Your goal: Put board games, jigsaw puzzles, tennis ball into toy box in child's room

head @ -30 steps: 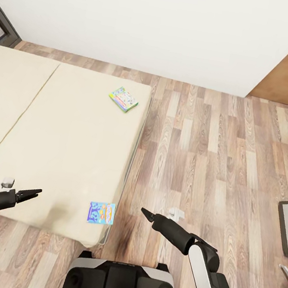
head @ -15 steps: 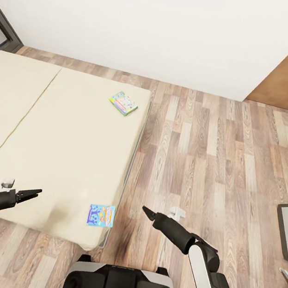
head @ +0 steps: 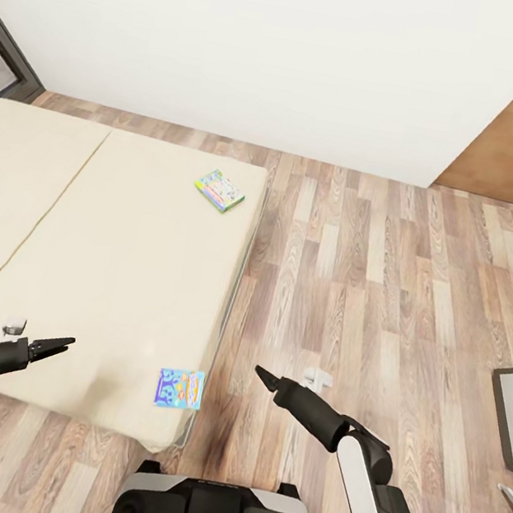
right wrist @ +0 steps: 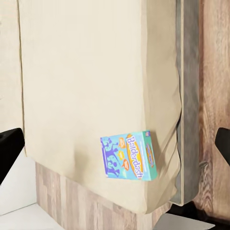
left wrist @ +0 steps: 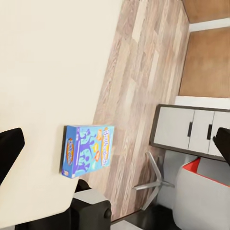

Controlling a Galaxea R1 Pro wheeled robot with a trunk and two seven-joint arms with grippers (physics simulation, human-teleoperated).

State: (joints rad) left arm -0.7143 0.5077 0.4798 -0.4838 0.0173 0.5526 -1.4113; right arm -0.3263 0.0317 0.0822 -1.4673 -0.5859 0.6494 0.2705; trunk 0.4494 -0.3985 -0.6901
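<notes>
Two board games lie on the bed [head: 105,264]: a blue game [head: 180,387] at its near corner, a pastel game [head: 219,190] far up by the edge. Reaching from here, I reckon a careless nudge could push the blue one off onto the floor [head: 355,265]. Both arms hover low and forward, left gripper [head: 58,344] over the mattress, right gripper [head: 263,375] over the planks, each open and empty.

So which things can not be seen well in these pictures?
- Far pastel flat board game box: head view, lid print too small to read.
- Grey-fronted cabinet: left wrist view, cut off by the edge.
- Black left pincer: head view, fingers too small to tell any gap.
</notes>
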